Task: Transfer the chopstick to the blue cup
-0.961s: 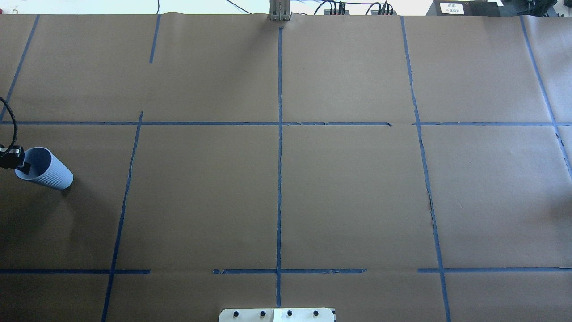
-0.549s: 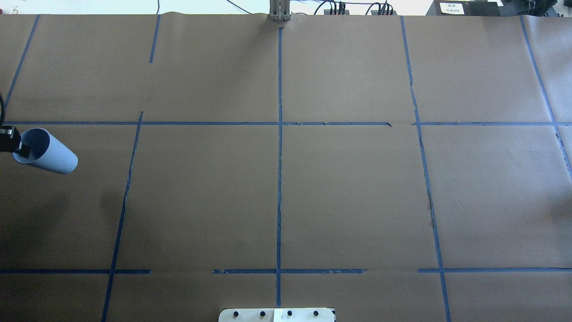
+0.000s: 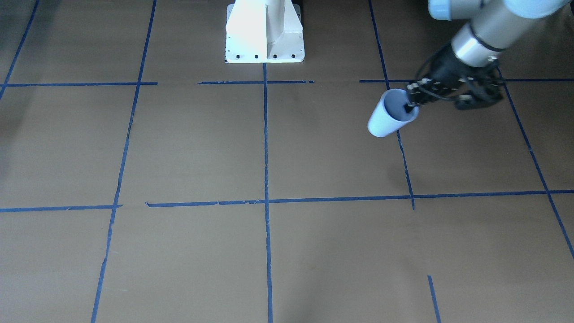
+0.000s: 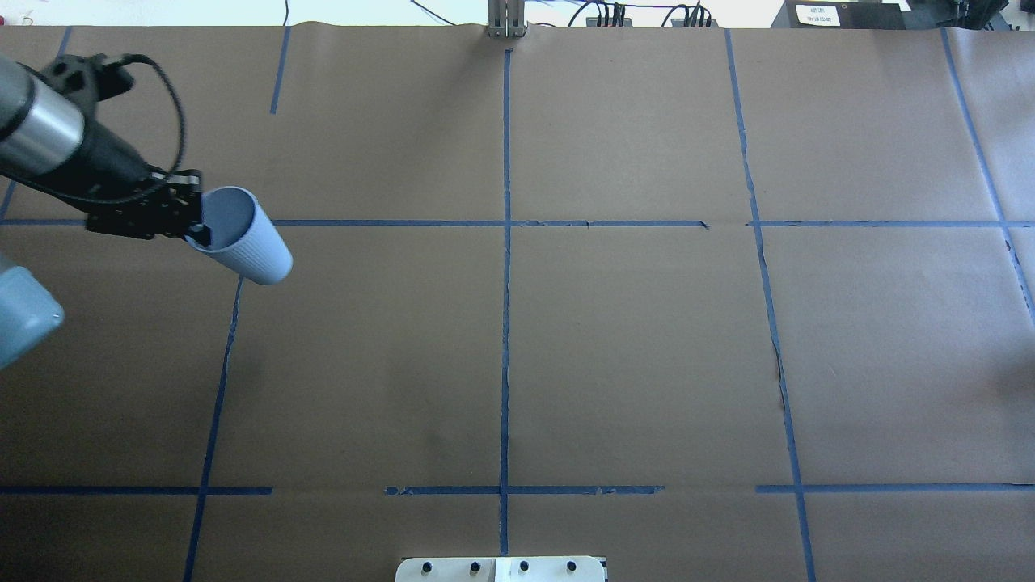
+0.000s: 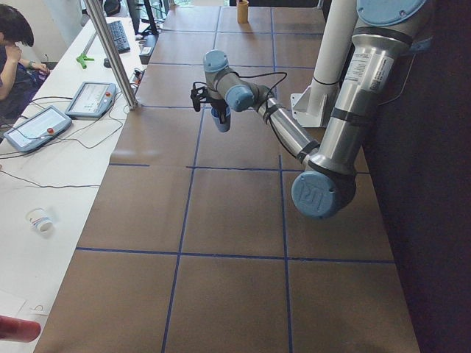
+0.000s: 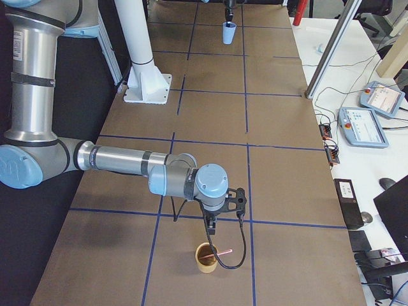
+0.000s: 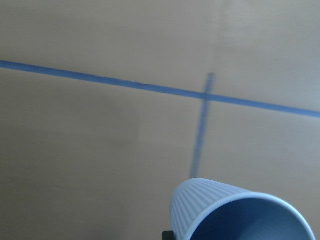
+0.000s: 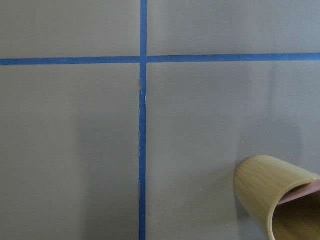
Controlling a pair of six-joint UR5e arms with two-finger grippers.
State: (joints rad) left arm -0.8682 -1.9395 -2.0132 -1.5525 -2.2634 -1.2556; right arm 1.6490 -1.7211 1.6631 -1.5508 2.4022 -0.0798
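My left gripper [image 4: 194,230] is shut on the rim of the pale-blue ribbed cup [image 4: 251,246], one finger inside the rim. It holds the cup tilted in the air over the table's left part. The cup also shows in the front view [image 3: 384,121], the left side view [image 5: 221,121] and the left wrist view [image 7: 225,210]. A pinkish chopstick [image 6: 224,253] leans out of a tan bamboo cup [image 6: 205,258], also seen in the right wrist view [image 8: 265,195]. My right gripper [image 6: 211,231] hangs right over that cup's rim; I cannot tell if it is open or shut.
The brown paper table [image 4: 631,339] has a grid of blue tape lines. The white robot base [image 3: 264,36] stands at the near edge. A side table [image 5: 51,169] with tablets and cables, and a seated operator [image 5: 15,37], lies beyond the far edge.
My left gripper has carried the blue cup from the table's far left edge rightward and farther from the base. The arm now reaches well into the overhead view.
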